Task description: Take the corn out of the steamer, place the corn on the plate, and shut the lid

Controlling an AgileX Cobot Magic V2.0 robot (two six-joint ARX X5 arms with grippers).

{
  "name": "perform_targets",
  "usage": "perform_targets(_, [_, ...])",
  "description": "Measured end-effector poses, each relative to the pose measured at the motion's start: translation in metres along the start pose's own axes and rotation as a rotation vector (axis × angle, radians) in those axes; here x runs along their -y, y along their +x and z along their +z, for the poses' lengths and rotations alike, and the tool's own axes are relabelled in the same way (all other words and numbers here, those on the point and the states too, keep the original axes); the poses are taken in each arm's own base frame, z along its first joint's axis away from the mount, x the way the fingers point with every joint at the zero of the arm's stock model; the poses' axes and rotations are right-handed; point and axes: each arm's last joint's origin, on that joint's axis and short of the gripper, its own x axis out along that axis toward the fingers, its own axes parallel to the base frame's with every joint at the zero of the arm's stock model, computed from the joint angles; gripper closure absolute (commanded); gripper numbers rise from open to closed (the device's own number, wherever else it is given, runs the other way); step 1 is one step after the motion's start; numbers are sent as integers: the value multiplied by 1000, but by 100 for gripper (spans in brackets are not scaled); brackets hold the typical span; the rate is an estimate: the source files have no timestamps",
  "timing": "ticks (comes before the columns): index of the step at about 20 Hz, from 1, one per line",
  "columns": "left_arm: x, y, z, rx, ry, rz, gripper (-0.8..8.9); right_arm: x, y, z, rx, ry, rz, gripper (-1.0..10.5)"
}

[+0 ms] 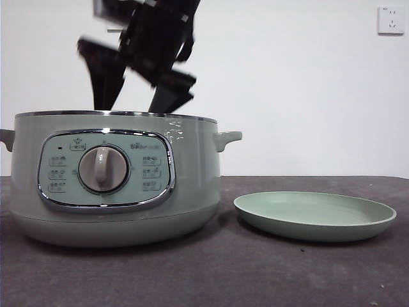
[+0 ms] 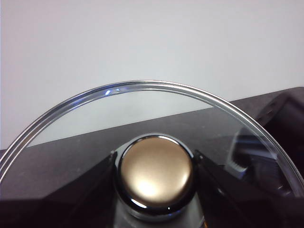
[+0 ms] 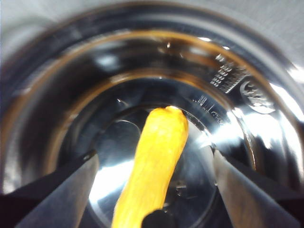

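the right gripper (image 3: pixel 154 190) dips into the steamer (image 1: pixel 115 185), jaws spread wide either side of the corn (image 3: pixel 154 164) lying on its floor, lined up to pinch it. the left gripper (image 2: pixel 154 183), clamped on the lid (image 2: pixel 156 180) knob, holds it aside so the pot stays open. the plate (image 1: pixel 313 227) waits on the counter (image 1: pixel 211 275). the pot wall hides the corn from the front.

The steamer (image 1: pixel 115 185) is open on top with its lid (image 2: pixel 142 109) held away, and the plate (image 1: pixel 314 216) beside it has nothing over it.

Steamer (image 1: pixel 115 179) front panel: small button labels, too blurred to read; embossed marks inside pot wall, illegible.
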Motion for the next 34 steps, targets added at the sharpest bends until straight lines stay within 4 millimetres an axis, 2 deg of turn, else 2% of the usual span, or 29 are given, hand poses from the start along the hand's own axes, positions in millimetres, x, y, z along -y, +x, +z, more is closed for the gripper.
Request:
perform_targets(3, [0, -1, 0, 3, -1, 0, 822, 0, 28, -9, -69, -3, 5, 540])
perform_targets(7, [0, -1, 0, 3, -1, 0, 822, 1, 43, -13, -99, 0, 6, 555])
perform_targets(9, [0, -1, 0, 3, -1, 1, 822, 0, 48, -15, -112, 0, 10, 677])
perform_targets(11, [0, -1, 0, -3, 1, 0, 822, 0, 53, -17, -120, 0, 11, 918])
perform_targets(12, [0, -1, -1, -12, 3, 0, 822, 0, 53, -16, -115, -2, 11, 962])
perform_targets(16, [-1, -1, -3, -30, 9, 16, 822, -3, 46, -15, -119, -6, 10, 962])
perform_targets(17, [-1, -1, -3, -31, 9, 20, 822, -3, 32, -12, -96, -6, 8, 962])
perform_targets(18, [-1, -1, -3, -31, 9, 21, 822, -1, 9, -6, -60, -6, -11, 962])
perform_targets(21, [0, 3, -4, -43, 13, 22, 822, 14, -78, 1, 43, 25, -80, 962])
perform_targets(25, [9, 30, -8, -126, 38, 12, 822, 52, -169, -29, 12, 131, -151, 962])
perform_targets(27, [13, 45, -11, -171, 51, 3, 822, 68, -202, -51, -45, 231, -185, 963])
perform_targets(29, [18, 55, -13, -195, 54, -49, 822, 82, -209, -65, -118, 306, -205, 963])
perform_targets(31, [22, 62, -13, -196, 48, -108, 822, 99, -207, -73, -153, 372, -229, 963])
perform_targets(34, [24, 65, -10, -168, 38, -146, 822, 112, -185, -87, -203, 430, -243, 963])
